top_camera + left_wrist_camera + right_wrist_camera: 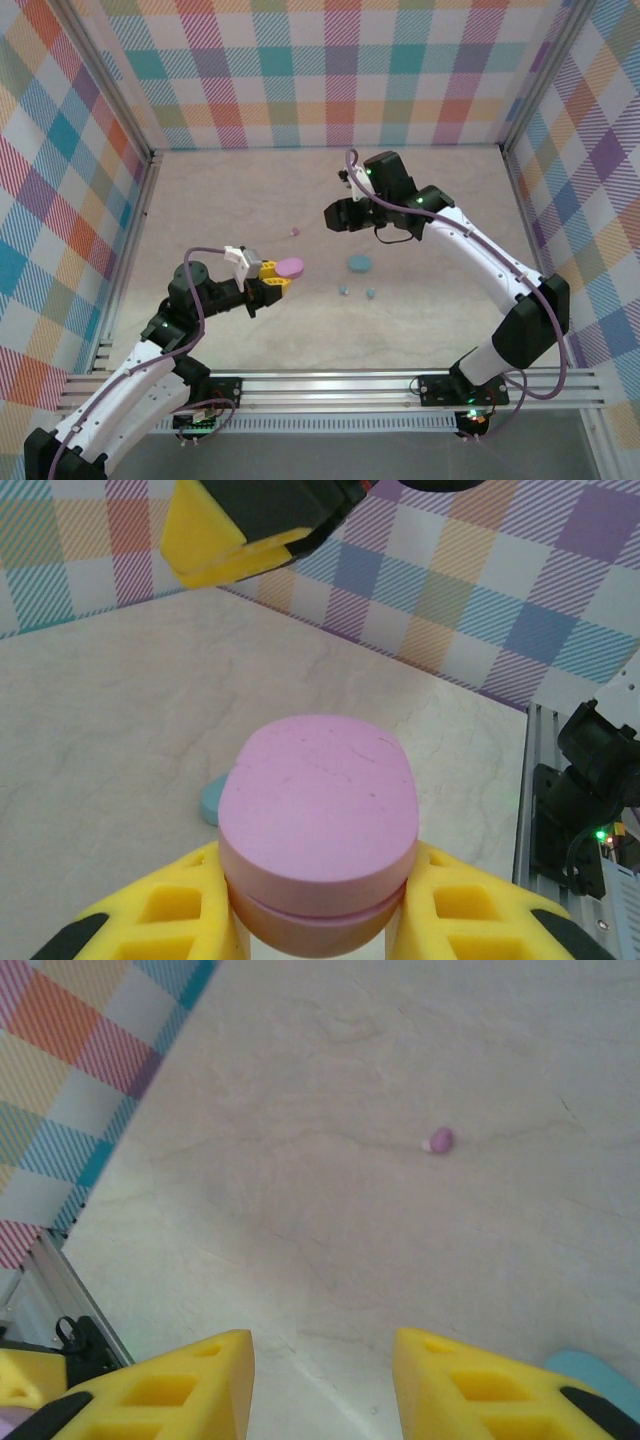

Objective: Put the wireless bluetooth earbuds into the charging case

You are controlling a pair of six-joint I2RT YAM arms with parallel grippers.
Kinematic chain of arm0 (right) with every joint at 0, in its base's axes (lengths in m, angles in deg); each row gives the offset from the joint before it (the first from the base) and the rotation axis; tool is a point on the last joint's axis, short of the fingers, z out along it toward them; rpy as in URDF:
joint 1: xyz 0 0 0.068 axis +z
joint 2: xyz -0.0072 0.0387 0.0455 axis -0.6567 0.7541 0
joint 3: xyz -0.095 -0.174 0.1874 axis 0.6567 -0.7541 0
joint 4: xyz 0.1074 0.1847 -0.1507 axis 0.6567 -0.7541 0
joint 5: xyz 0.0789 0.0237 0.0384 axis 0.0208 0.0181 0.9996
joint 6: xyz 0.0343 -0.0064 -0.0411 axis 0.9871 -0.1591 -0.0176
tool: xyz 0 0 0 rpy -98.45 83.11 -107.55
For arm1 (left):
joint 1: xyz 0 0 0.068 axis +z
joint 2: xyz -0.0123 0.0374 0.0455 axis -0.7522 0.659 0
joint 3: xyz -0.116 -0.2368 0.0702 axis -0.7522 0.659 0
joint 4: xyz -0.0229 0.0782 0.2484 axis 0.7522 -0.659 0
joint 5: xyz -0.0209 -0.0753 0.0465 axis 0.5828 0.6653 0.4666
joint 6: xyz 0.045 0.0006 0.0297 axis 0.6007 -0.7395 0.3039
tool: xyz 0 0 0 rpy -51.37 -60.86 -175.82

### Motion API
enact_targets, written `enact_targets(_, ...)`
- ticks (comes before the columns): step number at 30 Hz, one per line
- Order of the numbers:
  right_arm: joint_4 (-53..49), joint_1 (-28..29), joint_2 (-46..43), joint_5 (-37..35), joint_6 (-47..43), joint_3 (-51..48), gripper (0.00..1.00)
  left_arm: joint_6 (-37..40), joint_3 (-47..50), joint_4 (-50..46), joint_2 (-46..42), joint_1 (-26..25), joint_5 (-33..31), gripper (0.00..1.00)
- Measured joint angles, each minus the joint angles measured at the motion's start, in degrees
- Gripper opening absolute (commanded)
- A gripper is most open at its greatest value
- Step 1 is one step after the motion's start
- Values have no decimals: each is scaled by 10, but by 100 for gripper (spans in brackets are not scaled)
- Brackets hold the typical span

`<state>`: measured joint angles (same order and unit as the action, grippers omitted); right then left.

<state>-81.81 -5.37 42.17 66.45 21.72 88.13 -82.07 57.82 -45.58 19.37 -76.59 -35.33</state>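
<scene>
Checked walls [300, 80] ring the pale table [230, 200], where two blue earbuds [343, 291] lie just in front of the blue case [360, 263] and a pink earbud [294, 231] lies left of it. Farther left the left gripper [278, 277] squeezes the pink case [318, 800], its seam clear from the wrist; behind the blue case the right gripper [337, 214] gapes, empty.

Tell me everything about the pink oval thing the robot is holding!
The pink case is a smooth, flat-topped oval that looks like matte plastic, with faint scuffs on top. A thin seam runs round its side where lid meets base, and it is shut. The left arm's yellow fingers pinch it from both sides, apparently above the table. Nothing else touches it.
</scene>
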Motion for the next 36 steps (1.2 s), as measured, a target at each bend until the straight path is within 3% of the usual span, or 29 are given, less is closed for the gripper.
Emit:
enact_targets(10, 16, 0, 44, 37, -5, -6, 37, -2, -1, 1, 18, 6, 0, 0)
enact_targets(20, 85, 90, -140, 74, -76, -164, 49, -8, -61, 3, 91, 10, 24, 0)
enact_targets(36, 48, 120, -86, 21, -158, -90, 49, -14, -86, 6, 124, 14, 54, 0)
